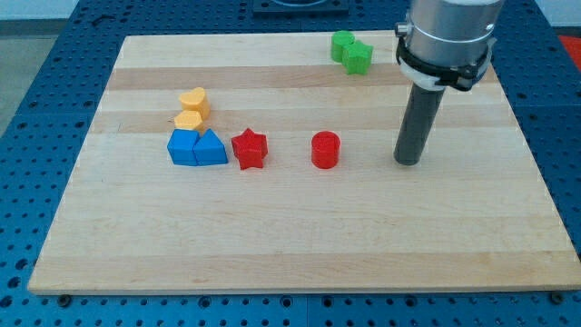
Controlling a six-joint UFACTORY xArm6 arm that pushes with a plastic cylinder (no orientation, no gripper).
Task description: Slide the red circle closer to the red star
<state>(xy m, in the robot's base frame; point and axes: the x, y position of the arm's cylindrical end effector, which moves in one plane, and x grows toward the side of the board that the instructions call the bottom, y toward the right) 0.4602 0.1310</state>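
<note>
The red circle [325, 150] stands on the wooden board near the middle. The red star [249, 149] lies to its left, with a gap of about one block width between them. My tip [408, 162] rests on the board to the right of the red circle, roughly in line with both red blocks and apart from the circle.
Two blue blocks [197, 147] sit side by side, just left of the red star. A yellow heart [193, 101] and a yellow block [188, 121] lie just above them. Two green blocks [351, 51] sit near the board's top edge. The board [290, 236] lies on a blue pegboard.
</note>
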